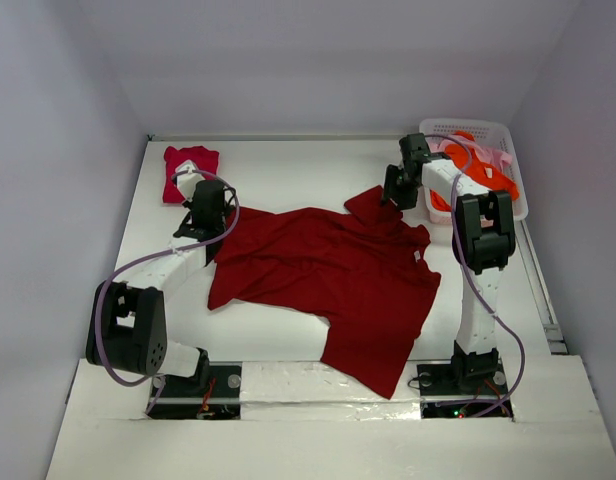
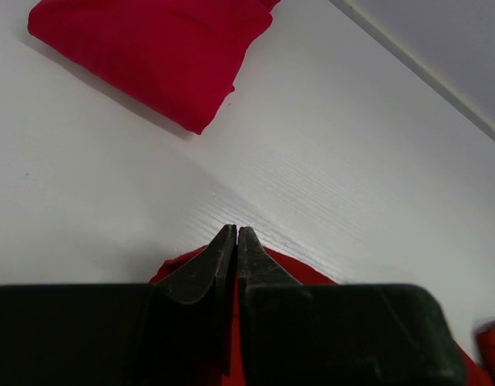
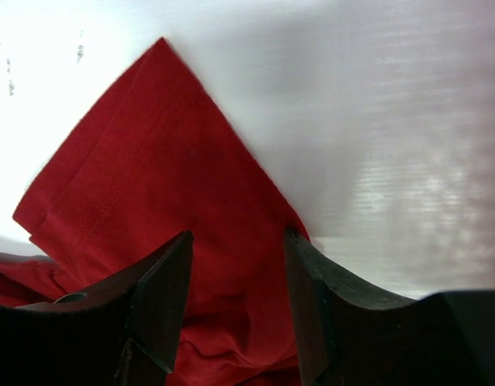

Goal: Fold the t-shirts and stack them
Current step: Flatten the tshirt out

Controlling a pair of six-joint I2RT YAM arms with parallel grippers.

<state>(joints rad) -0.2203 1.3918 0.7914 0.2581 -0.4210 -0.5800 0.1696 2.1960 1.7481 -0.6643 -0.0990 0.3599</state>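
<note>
Dark red t-shirt [image 1: 328,270]: thin, limp, light, likely to sag wherever unsupported. It lies spread between both pincers. Sleeve [image 3: 151,177] sits under and ahead of right pincer [image 3: 237,235], whose jaws are spread; the hem looks the best hold. Left pincer [image 2: 235,231] is pressed together over the shirt's edge; whether cloth is caught, cannot tell.

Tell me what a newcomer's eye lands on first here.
The big dark red t-shirt spread across the middle of the table dominates, with the left gripper shut at its left edge and the right gripper open over its far right sleeve. Next come the folded crimson shirt in the far left corner and the white basket at far right, holding an orange shirt.
</note>
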